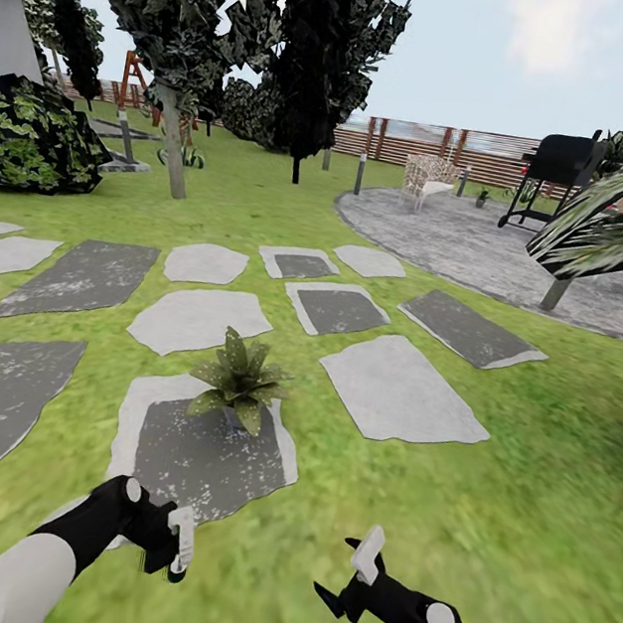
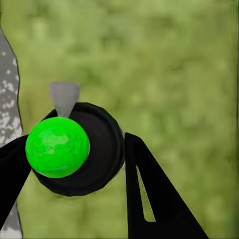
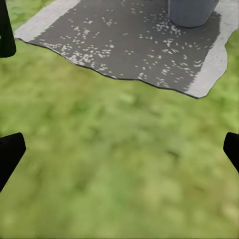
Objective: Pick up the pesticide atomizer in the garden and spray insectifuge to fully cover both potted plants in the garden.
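The pesticide atomizer [image 2: 74,149] sits between the fingers of the left gripper [image 1: 176,544]; the left wrist view shows its dark round body topped by a bright green ball, with a black finger [image 2: 159,199] pressed against one side and the other finger at the opposite edge, so the left gripper is closed on it; in the head view the atomizer is barely seen at the gripper, low over the lawn [image 1: 522,506]. Ahead of that gripper and slightly toward the right arm, one potted plant [image 1: 238,380] stands upright on a grey stepping stone [image 1: 198,455]; its pot is barely seen under the leaves; plant and gripper are near but apart. The grey cylinder [image 3: 191,12] at the edge of the right wrist view is probably that pot, though the crop prevents certainty. The right gripper [image 1: 350,579] hangs beside the left, over grass, its fingers spread wide and holding nothing. Farther ahead lie more stepping stones [image 1: 195,318], then a round grey patio [image 1: 482,248] ahead of the right gripper, carrying a white chair [image 1: 428,179] and a black grill [image 1: 555,174]; a slatted wooden fence [image 1: 428,147] closes the garden behind; dark trees [image 1: 324,42] stand ahead.
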`<state>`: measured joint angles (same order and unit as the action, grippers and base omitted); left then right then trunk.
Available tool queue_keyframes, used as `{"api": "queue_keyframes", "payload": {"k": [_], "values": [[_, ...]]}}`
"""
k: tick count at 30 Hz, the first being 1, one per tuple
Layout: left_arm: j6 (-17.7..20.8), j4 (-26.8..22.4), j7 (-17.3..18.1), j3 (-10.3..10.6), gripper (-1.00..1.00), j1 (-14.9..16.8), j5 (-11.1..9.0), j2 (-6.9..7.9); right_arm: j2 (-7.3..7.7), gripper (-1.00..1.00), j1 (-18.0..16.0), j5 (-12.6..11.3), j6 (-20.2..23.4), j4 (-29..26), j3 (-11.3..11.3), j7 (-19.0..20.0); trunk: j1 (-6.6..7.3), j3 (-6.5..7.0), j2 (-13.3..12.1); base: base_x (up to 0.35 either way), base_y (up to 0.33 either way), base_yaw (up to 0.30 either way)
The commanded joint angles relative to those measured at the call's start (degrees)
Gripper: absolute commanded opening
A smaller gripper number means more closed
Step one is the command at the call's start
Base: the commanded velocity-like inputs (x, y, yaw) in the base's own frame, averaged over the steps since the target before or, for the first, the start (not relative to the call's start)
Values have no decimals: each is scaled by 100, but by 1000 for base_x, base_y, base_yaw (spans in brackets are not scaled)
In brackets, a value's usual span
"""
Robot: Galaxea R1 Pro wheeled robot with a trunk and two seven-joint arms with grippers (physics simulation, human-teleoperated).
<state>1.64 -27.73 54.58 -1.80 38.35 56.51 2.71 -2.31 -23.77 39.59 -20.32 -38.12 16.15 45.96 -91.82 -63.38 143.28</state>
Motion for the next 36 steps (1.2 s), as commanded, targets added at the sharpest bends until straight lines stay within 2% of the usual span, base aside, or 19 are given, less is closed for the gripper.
{"api": "queue_keyframes", "payload": {"k": [1, 8, 10, 11, 15, 20, 22, 24, 25, 28, 36], "values": [[14, -6, 28, 14, -100, 4, 22, -36, -12, 100, -5, 53, -33, -13, 13, 34, 1, -5, 2, 0, 0, 0], [4, -42, 171, 236, -100, 46, 32, -127, -65, 100, -5, 27, -33, -11, -213, 69, 1, -5, 2, 0, 0, 0], [5, -64, 242, 300, -100, 59, 35, -135, -123, 100, -5, 24, -33, -23, -277, 133, 1, -5, 2, 0, 0, 0], [4, -69, 577, 469, -100, 63, 35, -137, -172, 100, -6, 23, -33, -30, -1008, 374, 1, -5, 2, 0, 0, 0], [23, -66, 617, 473, -100, 66, 42, -178, -306, 100, -13, 22, -33, -42, -1016, 516, 1, -5, 2, 0, 0, 0], [29, -66, 627, 485, -100, 61, 60, -281, -403, 100, -13, 22, -22, -52, -1017, 560, 1, -5, 2, 0, 0, 0], [32, -66, 625, 552, -100, 61, 61, -310, -418, 100, -18, 22, -15, -57, -1019, 562, 1, -5, 2, 0, 0, 0], [39, -66, 624, 726, -100, 60, 60, -353, -425, 100, -45, 22, -10, -62, -1018, 563, 1, -5, 2, 0, 0, 0], [42, -66, 624, 786, -100, 61, 57, -374, -426, -100, -59, 22, -9, -61, -1018, 563, 1, -5, 2, 0, 0, 0], [41, -66, 624, 883, -100, 59, 54, -440, -428, -100, -94, 22, -1, -60, -1017, 557, 1, -5, 2, 0, 0, 0], [15, -67, 624, 909, -100, 59, 54, -603, -501, -100, -171, 22, 137, -56, -1017, 562, 1, -5, 2, 0, 0, 0]]}}
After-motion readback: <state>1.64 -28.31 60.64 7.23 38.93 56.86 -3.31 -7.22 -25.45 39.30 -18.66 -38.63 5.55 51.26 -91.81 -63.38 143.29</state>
